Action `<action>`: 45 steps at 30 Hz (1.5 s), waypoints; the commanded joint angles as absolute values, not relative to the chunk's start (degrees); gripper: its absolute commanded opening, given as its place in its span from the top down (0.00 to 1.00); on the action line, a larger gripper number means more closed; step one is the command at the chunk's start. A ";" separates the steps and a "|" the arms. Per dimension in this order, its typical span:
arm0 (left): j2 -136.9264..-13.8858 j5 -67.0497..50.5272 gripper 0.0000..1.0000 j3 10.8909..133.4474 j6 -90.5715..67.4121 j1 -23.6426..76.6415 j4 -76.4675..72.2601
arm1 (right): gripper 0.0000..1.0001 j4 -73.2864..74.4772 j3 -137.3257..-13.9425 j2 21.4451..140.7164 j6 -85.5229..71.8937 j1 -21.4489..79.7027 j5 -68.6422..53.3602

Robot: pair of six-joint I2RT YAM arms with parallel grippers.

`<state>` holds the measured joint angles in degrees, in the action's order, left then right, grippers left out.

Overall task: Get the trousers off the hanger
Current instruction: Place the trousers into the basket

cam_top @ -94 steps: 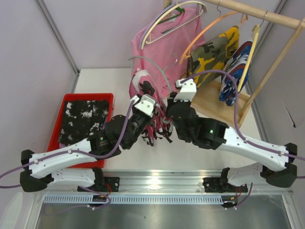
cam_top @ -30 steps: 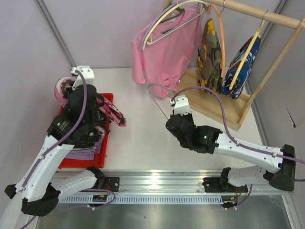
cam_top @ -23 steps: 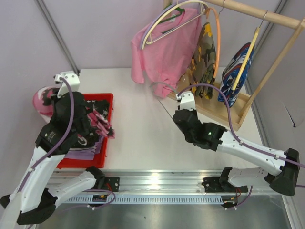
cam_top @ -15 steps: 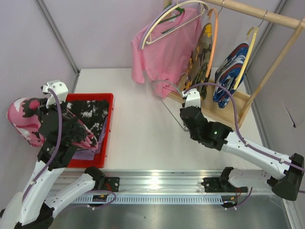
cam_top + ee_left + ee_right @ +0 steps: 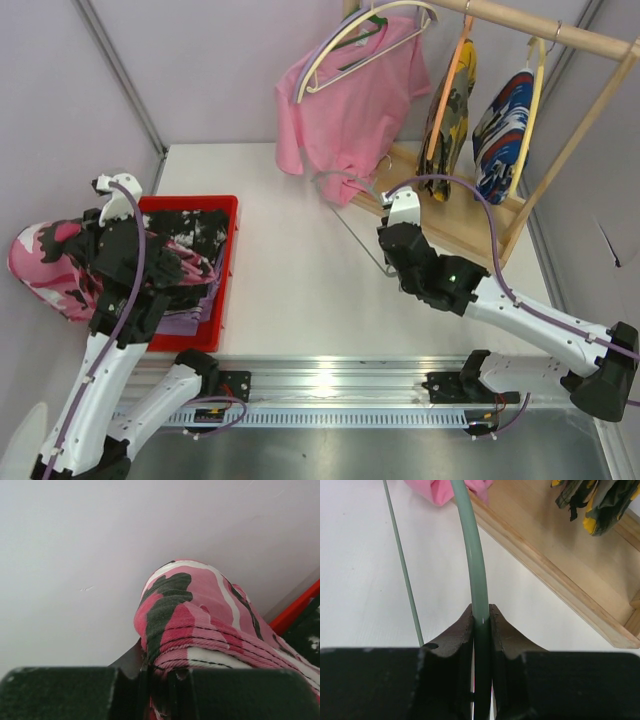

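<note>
Pink-and-black camouflage trousers (image 5: 45,268), pinched in the left gripper (image 5: 159,672) at far left, are off the green hanger (image 5: 471,555) that the right gripper (image 5: 481,625) clamps; yellow-olive pair (image 5: 450,95) and blue pair (image 5: 505,120) hang upper right.

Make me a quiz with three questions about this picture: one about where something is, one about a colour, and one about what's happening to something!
1. Where are the pink camouflage trousers?
A. hanging up
B. in the left gripper, beside the red bin
C. lying loose, nobody holding them

2. What colour is the hanger in the right gripper?
A. pale green
B. orange
C. red

3. That hanger is:
A. hanging up
B. carrying trousers
C. bare and clamped

Answers:
1 B, the left wrist view shows the gripper pinching the cloth.
2 A, it looks green in both views.
3 C, nothing hangs on it and the jaws are shut on it.
</note>
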<state>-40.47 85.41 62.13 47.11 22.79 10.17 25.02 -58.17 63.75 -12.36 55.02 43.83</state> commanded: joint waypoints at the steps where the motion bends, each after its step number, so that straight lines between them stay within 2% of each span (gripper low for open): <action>1: -40.25 88.25 1.00 62.92 52.47 20.83 10.20 | 1.00 22.24 -58.89 62.49 -12.13 54.49 43.95; 11: -39.38 83.59 1.00 65.05 63.71 15.38 4.65 | 1.00 20.83 -58.80 64.07 -12.04 52.03 41.40; 18: -38.93 79.90 1.00 61.09 61.96 15.21 9.58 | 1.00 20.48 -58.36 63.81 -11.51 49.75 39.64; 27: -42.00 72.52 1.00 60.38 66.71 13.19 4.04 | 1.00 20.04 -58.01 64.07 -12.65 47.99 39.11; 34: -44.56 72.42 1.00 64.51 68.03 13.01 3.16 | 1.00 19.95 -58.01 64.77 -13.10 46.58 39.11; 45: -42.10 72.77 1.00 69.42 66.97 13.01 4.92 | 1.00 18.55 -58.80 66.27 -11.43 44.65 35.95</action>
